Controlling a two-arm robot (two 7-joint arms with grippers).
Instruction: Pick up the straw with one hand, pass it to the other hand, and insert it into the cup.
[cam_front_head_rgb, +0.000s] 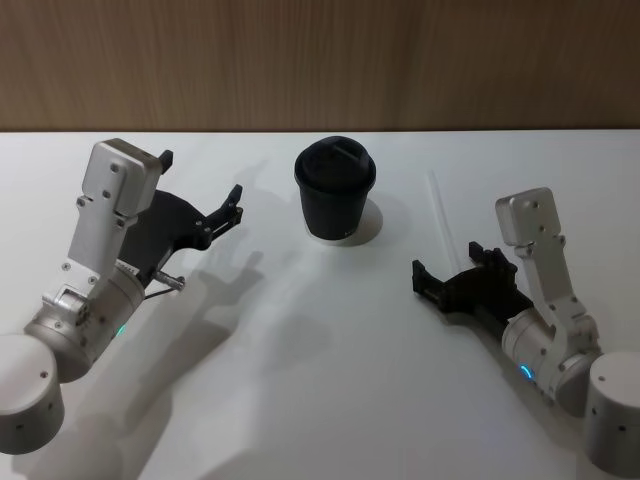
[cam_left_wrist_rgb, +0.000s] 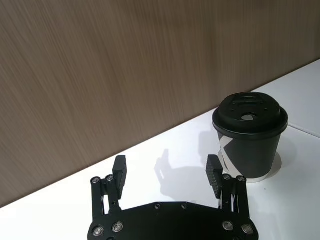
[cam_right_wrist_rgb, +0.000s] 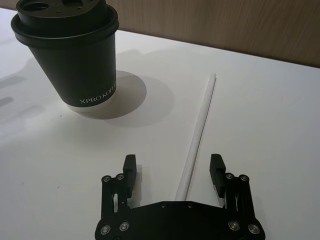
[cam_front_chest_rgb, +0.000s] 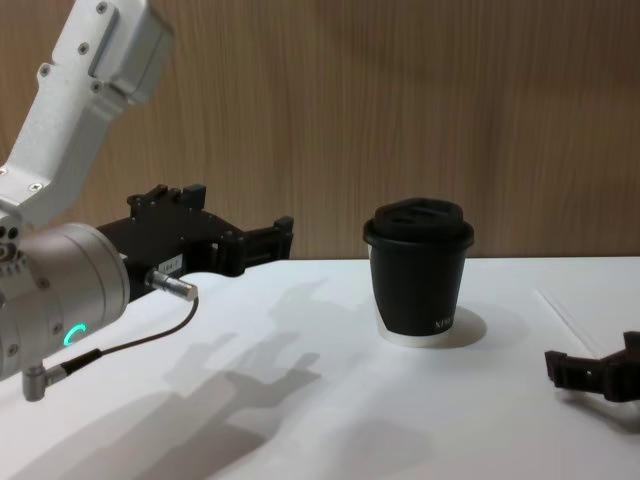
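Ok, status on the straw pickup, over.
Right gripper open, low, straddling the straw at its near end, not gripping. Left gripper open, empty, raised left of cup. Straw flat on table, right of cup. Nothing blocking.

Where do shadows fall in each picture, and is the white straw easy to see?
Head view: the cup shadows the table to its right; the straw barely stands out. Right wrist view: straw clear, seen inside the open right claw. Chest view: the left claw casts shadows spread below it.
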